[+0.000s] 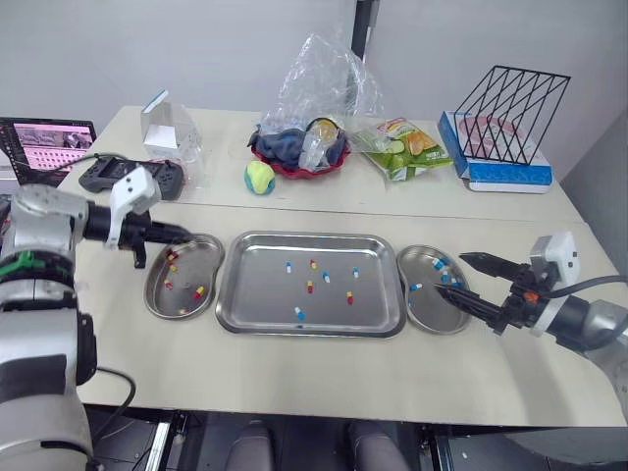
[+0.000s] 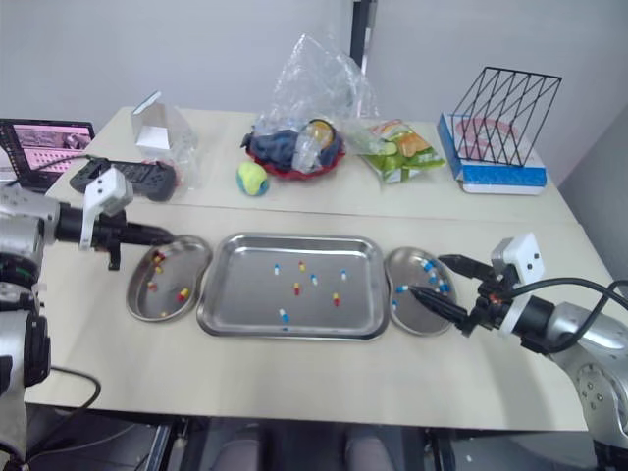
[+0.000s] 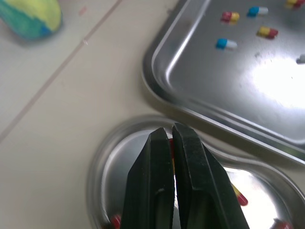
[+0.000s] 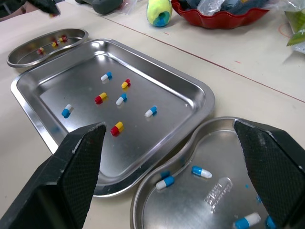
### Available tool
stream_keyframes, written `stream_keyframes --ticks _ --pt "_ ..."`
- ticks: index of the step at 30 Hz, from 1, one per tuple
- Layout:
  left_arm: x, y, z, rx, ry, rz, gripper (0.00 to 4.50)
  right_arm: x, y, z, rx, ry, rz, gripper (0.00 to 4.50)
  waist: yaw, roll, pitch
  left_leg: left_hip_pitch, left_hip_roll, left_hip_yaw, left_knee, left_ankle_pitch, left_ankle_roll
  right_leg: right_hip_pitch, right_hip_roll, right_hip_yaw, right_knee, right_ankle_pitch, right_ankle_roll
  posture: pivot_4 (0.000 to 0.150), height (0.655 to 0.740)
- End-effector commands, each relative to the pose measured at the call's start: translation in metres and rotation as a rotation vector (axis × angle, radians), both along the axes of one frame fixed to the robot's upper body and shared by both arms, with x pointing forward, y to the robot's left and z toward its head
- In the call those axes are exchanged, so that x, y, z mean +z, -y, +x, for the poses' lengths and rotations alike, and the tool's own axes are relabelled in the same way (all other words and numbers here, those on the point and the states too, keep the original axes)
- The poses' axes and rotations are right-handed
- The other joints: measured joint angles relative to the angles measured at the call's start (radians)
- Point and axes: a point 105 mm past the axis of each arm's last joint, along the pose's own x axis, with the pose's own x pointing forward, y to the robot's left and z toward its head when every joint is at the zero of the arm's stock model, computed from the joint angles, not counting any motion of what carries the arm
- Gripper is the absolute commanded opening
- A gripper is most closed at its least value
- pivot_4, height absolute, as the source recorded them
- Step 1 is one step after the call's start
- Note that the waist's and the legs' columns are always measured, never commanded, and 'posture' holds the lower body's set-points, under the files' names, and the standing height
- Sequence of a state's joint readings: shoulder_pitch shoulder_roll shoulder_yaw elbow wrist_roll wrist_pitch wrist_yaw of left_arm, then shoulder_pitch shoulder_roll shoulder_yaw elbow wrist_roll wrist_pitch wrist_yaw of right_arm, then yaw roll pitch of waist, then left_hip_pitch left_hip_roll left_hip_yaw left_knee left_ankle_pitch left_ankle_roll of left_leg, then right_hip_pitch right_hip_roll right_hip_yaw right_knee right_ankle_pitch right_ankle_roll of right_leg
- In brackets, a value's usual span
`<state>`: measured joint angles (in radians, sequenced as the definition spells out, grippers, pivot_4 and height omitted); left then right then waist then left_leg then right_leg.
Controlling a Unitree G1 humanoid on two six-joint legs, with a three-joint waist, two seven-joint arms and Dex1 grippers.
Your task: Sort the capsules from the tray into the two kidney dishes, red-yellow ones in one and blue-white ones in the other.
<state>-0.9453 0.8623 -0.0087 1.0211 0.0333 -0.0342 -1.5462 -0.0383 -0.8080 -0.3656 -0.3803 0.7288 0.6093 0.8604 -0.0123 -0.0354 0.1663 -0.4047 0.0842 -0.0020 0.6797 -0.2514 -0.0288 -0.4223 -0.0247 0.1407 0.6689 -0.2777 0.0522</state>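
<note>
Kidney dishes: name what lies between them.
The tray, holding loose capsules, lies between the left kidney dish and the right kidney dish; the left eye view shows it.

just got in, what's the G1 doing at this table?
Sorting capsules. The left gripper, shut, is over the left kidney dish, which has red-yellow ones. The right gripper, open, is over the right kidney dish, which has blue-white ones. Seven of both kinds lie in the tray.

Bright, even overhead light; shadows faint and soft.
Left wrist view: white glare on tray (image 3: 271, 86) floor, ball (image 3: 28, 16) out of focus.
</note>
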Motion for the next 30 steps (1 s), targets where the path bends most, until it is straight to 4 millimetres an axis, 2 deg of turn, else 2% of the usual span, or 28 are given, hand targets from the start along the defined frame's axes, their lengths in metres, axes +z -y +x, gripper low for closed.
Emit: stream_keyframes --ticks 1,3,7,11,15,17,19,21,27,30 --pt "0.003 0.0 0.001 0.027 0.086 -0.003 0.02 0.008 -0.001 0.001 0.03 0.033 -0.024 4.5 0.004 0.0 0.0 -0.001 0.0 0.0 0.0 0.0 0.0 0.0 0.0 0.0 0.0 0.0 0.0 0.15 0.7174" --pt "0.003 -0.001 0.001 0.063 0.112 -0.018 0.02 0.009 -0.002 0.002 0.046 0.029 -0.029 4.5 0.008 0.0 0.0 -0.002 0.0 0.0 0.001 0.0 0.0 -0.001 0.0 -0.001 0.001 0.0 0.0 0.15 0.7174" --pt "0.007 -0.004 -0.005 0.089 0.123 -0.053 1.18 0.01 -0.002 0.004 0.058 0.026 -0.036 4.5 0.009 0.0 0.0 -0.001 0.0 0.0 0.001 0.0 0.0 -0.001 0.0 -0.001 0.001 0.0 0.0 0.15 0.7174" --pt "0.021 -0.011 -0.011 0.13 0.157 -0.108 2.57 0.011 -0.002 0.008 0.074 0.024 -0.035 4.5 0.0 0.0 0.0 0.0 0.0 0.0 0.001 0.0 0.0 -0.001 0.0 -0.001 0.002 0.0 0.0 0.15 0.7174" --pt "0.036 -0.03 -0.026 0.177 0.248 -0.119 3.89 0.01 -0.01 0.008 0.127 0.033 -0.032 4.5 -0.011 0.0 0.0 0.0 0.0 0.0 0.0 0.0 0.0 -0.002 0.0 -0.001 0.002 0.0 0.0 0.15 0.7174" --pt "0.05 -0.043 -0.038 0.224 0.305 -0.196 4.49 0.01 -0.01 0.01 0.137 0.04 -0.025 4.5 -0.009 0.001 0.001 0.0 0.0 0.0 0.0 0.0 0.0 -0.002 0.0 -0.001 0.003 0.0 -0.001 0.15 0.7174" --pt "0.067 -0.068 -0.056 0.325 0.425 -0.282 4.49 0.01 -0.008 0.014 0.138 0.044 -0.023 4.5 -0.009 0.001 0.001 0.0 0.0 0.0 0.0 0.0 0.0 -0.002 0.0 -0.001 0.003 -0.001 -0.001 0.15 0.7174" --pt "0.069 -0.087 -0.07 0.41 0.505 -0.275 4.49 0.009 -0.005 0.018 0.137 0.044 -0.026 4.5 -0.016 0.001 0.001 0.0 0.001 0.0 0.0 0.0 0.0 -0.002 0.0 -0.001 0.003 0.0 -0.001 0.15 0.7174" --pt "0.04 -0.108 -0.114 0.523 0.542 -0.3 4.49 0.008 -0.001 0.027 0.15 0.05 -0.034 4.5 -0.008 0.003 0.001 0.001 0.0 0.002 0.0 0.0 0.0 -0.002 -0.002 -0.002 0.004 -0.001 -0.001 0.15 0.7174" --pt "0.024 -0.115 -0.124 0.594 0.569 -0.245 4.49 0.008 0.003 0.03 0.154 0.051 -0.049 4.5 0.0 0.003 0.001 0.001 0.0 0.002 0.0 0.0 0.0 -0.002 -0.002 -0.003 0.003 -0.001 -0.001 0.15 0.7174"
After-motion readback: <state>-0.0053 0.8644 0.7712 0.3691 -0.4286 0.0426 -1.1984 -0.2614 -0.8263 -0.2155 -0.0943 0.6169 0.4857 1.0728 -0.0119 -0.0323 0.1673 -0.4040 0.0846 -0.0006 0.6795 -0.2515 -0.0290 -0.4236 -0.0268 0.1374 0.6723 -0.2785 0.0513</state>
